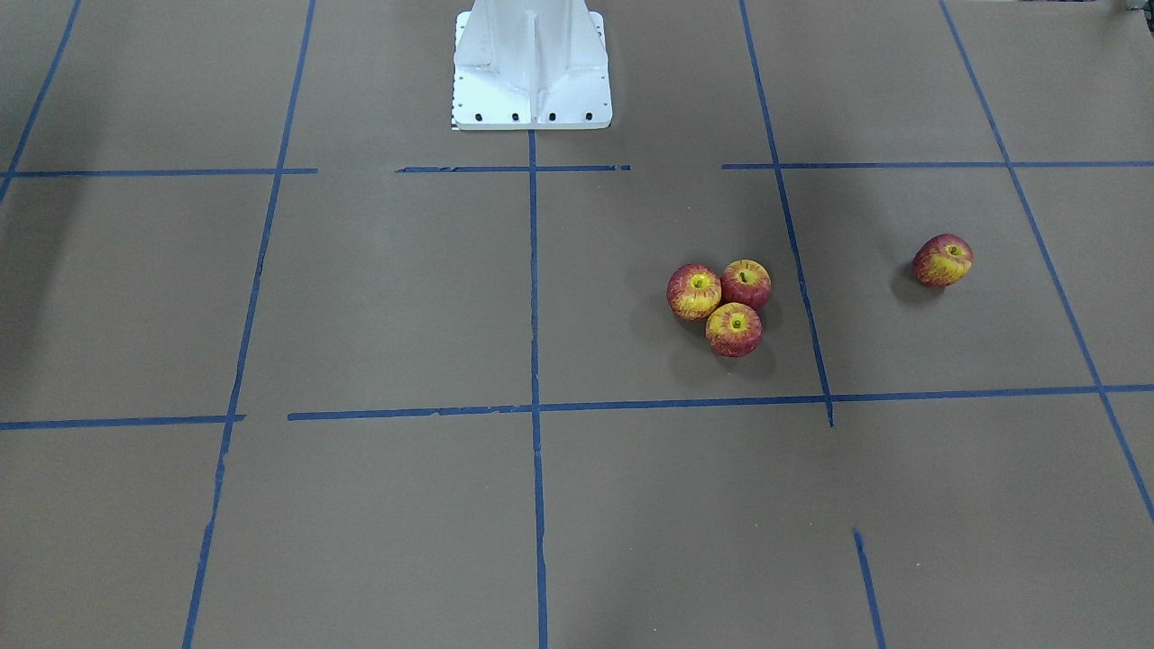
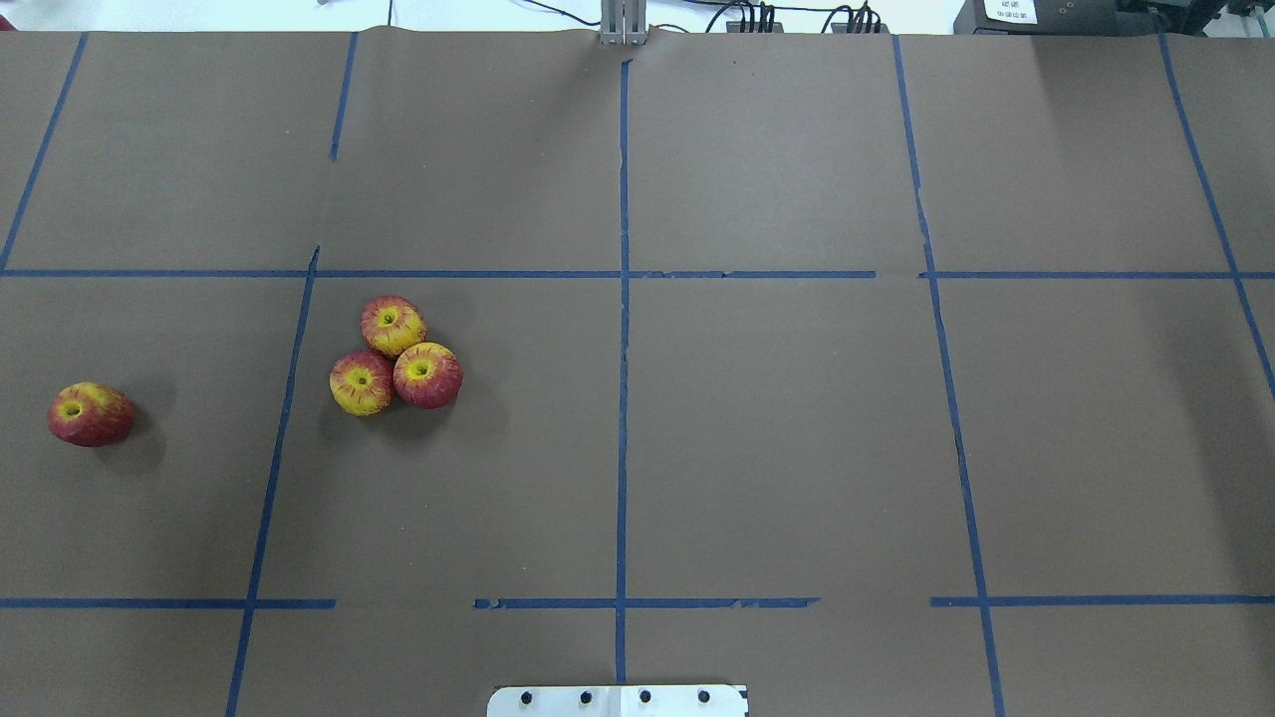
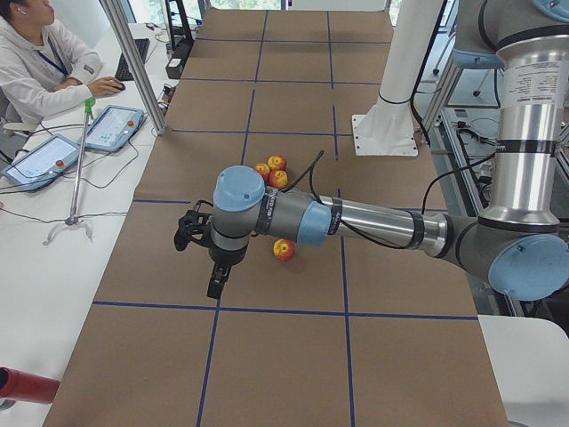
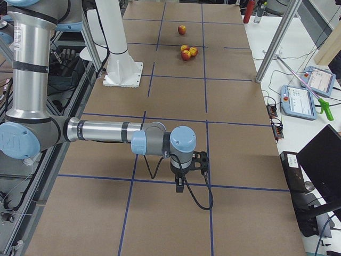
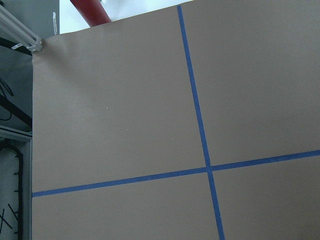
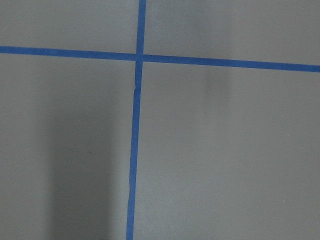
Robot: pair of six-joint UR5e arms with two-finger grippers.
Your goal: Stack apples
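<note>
Blue tape [image 2: 623, 398] crosses the brown table [image 2: 797, 448]. Three apples [image 2: 394, 349] touch in a cluster. The fourth apple [image 2: 90, 414] lies apart, nearer the left gripper [image 3: 191, 233]. The right gripper [image 4: 198, 160] is far from all of them. Both arms reach out level above the table. I cannot tell if either gripper's fingers are apart.

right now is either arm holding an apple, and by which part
no apple is held: three apples sit bunched, the fourth apple lies apart, all on the table
</note>
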